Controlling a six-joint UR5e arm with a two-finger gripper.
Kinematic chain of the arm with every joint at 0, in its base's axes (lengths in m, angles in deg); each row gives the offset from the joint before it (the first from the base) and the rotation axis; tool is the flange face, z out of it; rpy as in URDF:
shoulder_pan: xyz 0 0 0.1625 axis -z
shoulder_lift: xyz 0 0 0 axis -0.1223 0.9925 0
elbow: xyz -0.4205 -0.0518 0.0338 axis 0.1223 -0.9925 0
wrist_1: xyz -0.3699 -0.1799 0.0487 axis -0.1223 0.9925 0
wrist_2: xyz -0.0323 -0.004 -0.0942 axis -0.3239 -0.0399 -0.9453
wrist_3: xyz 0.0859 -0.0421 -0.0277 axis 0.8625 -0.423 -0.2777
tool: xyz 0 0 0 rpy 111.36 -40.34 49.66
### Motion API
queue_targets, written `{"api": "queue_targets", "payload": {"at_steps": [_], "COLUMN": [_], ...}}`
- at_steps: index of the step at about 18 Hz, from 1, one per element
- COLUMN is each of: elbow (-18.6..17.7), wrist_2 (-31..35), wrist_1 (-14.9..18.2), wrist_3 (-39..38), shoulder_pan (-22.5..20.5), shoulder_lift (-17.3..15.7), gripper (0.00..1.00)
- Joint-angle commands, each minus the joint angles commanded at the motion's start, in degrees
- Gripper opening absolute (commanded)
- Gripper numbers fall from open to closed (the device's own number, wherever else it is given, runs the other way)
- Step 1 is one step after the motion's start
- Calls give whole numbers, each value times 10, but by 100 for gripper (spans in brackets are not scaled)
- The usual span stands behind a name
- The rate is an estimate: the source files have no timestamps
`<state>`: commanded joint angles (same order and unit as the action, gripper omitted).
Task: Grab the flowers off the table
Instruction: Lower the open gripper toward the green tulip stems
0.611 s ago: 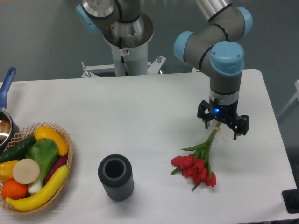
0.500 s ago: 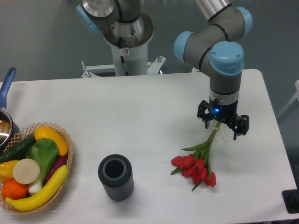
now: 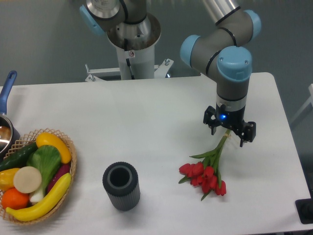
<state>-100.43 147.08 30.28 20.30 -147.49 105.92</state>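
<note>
Lying flat on the large white rounded-corner table point(image 3: 146, 112), the small bunch of red tulip-like flowers point(image 3: 208, 171) was seen with its upper stem ends hidden behind the black two-finger gripper point(image 3: 228, 136). Its fingers were spread apart, straddling the stems; contact could not be made out.

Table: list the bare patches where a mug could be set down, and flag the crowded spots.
The table is bare across its back, between the basket and the end effector. Another bare patch lies between the dark cylinder and the flowers. The left edge is crowded by the basket and a pot; the right side by the open end effector over the stems.
</note>
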Motion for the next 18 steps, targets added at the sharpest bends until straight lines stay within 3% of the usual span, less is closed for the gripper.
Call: {"api": "queue_targets", "payload": {"at_steps": [18], "elbow": [12], "wrist_2": [2], "wrist_1": [-1], "wrist_3": [20], "shoulder_pan": [3], "shoulder_lift": [84], "gripper": [100]}}
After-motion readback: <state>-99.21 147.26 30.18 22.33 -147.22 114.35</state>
